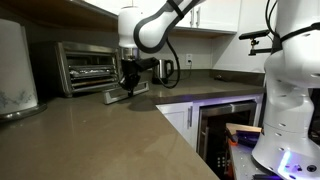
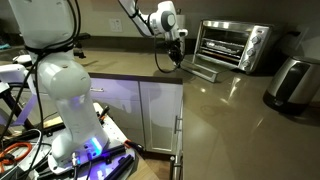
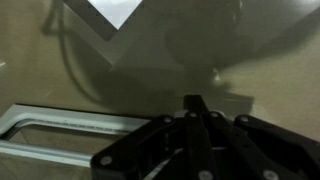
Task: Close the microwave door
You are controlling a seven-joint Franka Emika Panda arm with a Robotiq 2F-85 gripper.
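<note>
Kitchen. The microwave (image 1: 88, 65) sits at the back of an L-shaped brown counter surface (image 1: 100, 140), w/ a wall right behind it. White wall cabinets (image 1: 215, 12) hang above & to one side of the microwave, and white base cabinets (image 2: 155, 110) stand below the surface. A black glass-front unit (image 1: 225, 122) is built in under the counter, round the corner from the microwave. A silver countertop appliance (image 2: 290, 82) stands near the microwave.

the microwave door (image 1: 128, 95) lies flat before the microwave (image 1: 88, 65) on the counter (image 1: 90, 135).

Exteriors toward microwave (image 1: 88, 66); wrist seemingly downward
</note>
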